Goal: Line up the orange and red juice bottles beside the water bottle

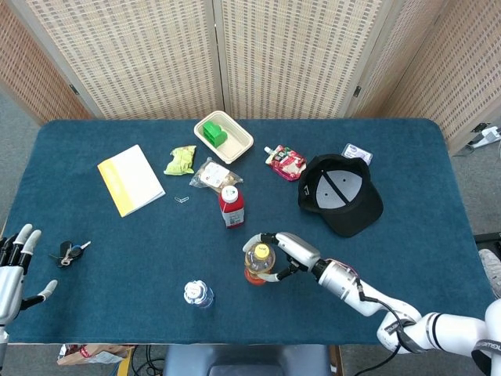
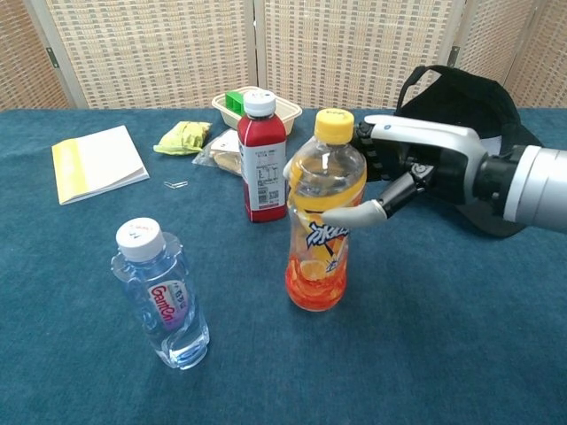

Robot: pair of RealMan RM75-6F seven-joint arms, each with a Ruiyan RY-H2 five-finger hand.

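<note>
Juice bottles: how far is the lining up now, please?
Nothing lined up yet. The right hand grips the orange juice bottle, tilted, apart from the water bottle. The red juice bottle stands untouched farther back; the left hand is idle.

Orange juice bottle yellow-capped, red juice bottle white-capped, table teal.
</note>
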